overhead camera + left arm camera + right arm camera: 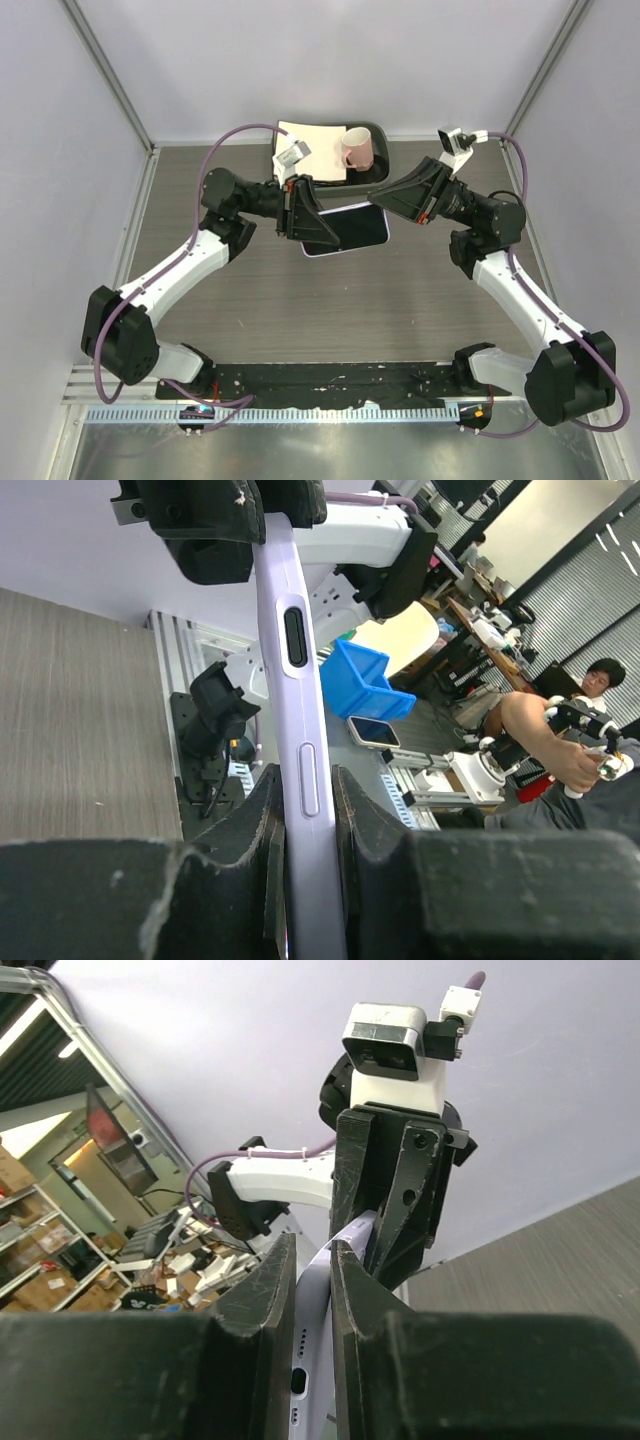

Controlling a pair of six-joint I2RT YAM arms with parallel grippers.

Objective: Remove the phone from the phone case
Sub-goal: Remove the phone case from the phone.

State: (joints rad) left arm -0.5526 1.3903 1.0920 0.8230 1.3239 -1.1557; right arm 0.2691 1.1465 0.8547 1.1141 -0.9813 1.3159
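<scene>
Both arms hold the phone, in its lilac phone case, aloft over the far half of the table. The left gripper is clamped on its left end and the right gripper pinched tight on its right end. Behind them, a pink mug sits in a tray at the far edge.

Smooth matt phone case (wood-grain table)

Left end of phone behind left fingers
</scene>
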